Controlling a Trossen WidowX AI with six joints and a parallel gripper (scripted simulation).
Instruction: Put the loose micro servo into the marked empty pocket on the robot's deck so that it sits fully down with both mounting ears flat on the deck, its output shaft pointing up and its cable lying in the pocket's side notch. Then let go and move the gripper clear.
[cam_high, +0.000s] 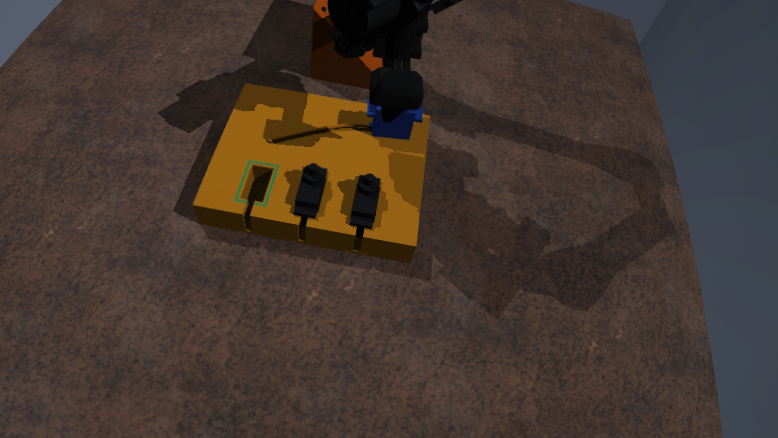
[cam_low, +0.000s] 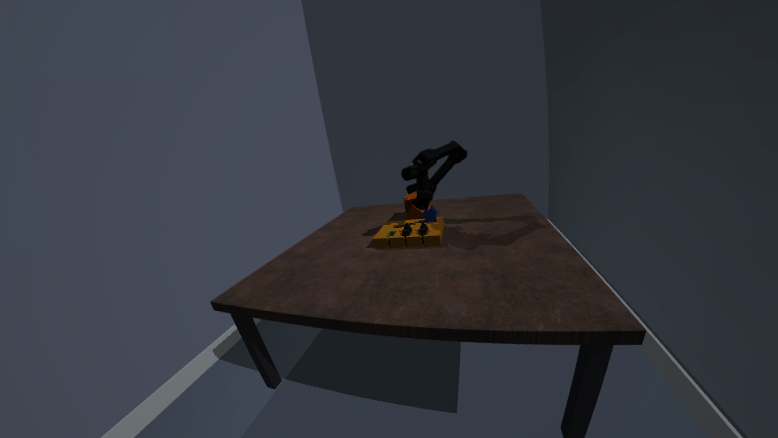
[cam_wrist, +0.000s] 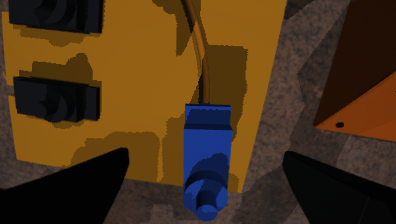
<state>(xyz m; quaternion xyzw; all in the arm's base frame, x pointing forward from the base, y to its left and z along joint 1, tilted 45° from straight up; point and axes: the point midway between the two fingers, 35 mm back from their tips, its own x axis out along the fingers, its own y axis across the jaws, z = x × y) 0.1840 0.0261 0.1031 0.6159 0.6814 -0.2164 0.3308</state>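
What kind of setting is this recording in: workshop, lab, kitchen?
Most likely a bare robot test cell, not a furnished room. One dark wooden table stands between plain grey walls. On it are only the arm, an orange deck of servo pockets, and a loose blue servo.
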